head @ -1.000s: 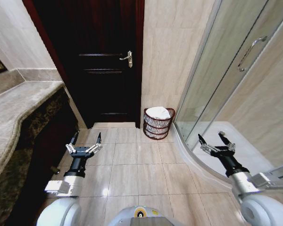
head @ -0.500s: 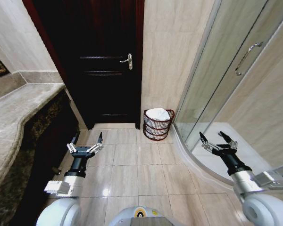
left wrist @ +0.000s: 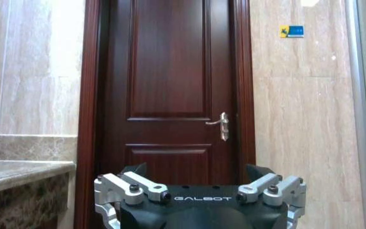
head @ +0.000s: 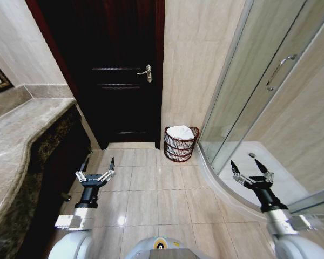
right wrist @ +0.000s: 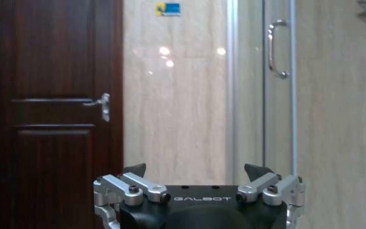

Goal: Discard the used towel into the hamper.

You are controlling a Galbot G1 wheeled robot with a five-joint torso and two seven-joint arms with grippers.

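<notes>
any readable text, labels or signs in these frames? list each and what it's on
"GALBOT": on the body of the left gripper, white letters on black.
"GALBOT": same mark on the right gripper.
Small blue and yellow sign on the tile wall between the door and the shower glass: print too small to read.
No text on the hamper or the door.

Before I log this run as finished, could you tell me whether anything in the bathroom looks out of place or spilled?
Nothing stands out. The hamper stands upright in the corner with a white towel inside it. The left end effector and right end effector are open and hold nothing.
</notes>
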